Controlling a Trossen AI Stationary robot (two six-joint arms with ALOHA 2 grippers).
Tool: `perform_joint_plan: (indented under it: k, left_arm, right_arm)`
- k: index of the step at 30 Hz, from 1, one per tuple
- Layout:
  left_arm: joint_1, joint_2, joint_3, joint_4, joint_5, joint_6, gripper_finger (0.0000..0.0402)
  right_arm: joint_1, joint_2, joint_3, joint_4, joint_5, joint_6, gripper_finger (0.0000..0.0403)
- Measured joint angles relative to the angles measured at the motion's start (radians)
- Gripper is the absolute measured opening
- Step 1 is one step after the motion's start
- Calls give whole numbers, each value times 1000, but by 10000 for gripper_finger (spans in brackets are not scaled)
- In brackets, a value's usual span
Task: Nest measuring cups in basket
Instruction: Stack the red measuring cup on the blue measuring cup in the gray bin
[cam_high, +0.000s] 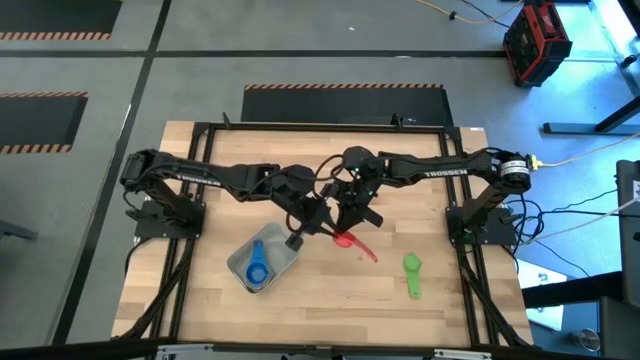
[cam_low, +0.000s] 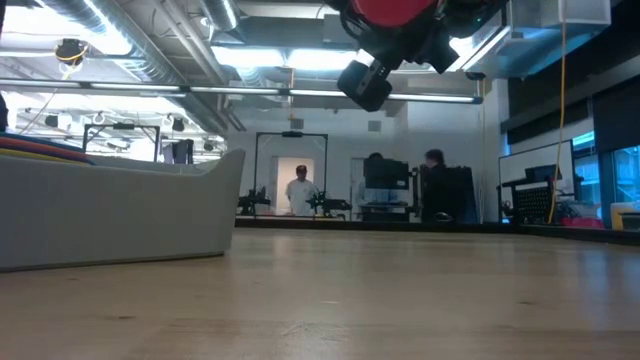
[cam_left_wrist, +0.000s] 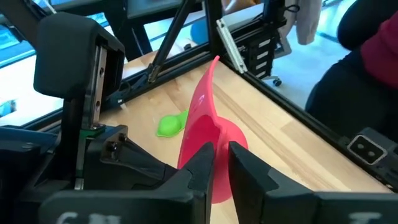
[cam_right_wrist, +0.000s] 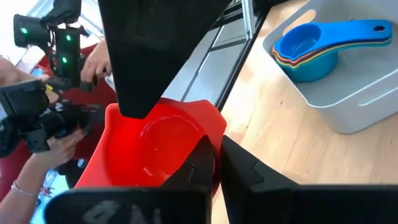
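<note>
Basket (cam_high: 240, 262) rim low, top open

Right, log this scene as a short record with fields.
red cup: held above the table by both grippers
left gripper: shut on the red cup's wall
right gripper: shut on the red cup
basket: holds a nested stack, blue cup on top
green cup: loose on the table, right of the basket

Robotics lab: wooden table (cam_high: 330, 290) in a black frame (cam_high: 200, 135), hazard-striped floor tape (cam_high: 342, 87), exposed ceiling ducts (cam_low: 130, 40), monitors (cam_low: 385, 180), people (cam_low: 298, 190) at workstations behind.
</note>
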Motion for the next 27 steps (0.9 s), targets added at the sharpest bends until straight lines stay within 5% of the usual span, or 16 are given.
perform_joint_plan:
  k: [14,27]
  left_arm:
    - [-21,20,-2,14,-151,-81,92]
    - [-21,71,-4,-33,-164,-77,98]
  right_arm:
    - [0,2,4,-131,16,-184,17]
    - [2,74,3,-335,452,-440,17]
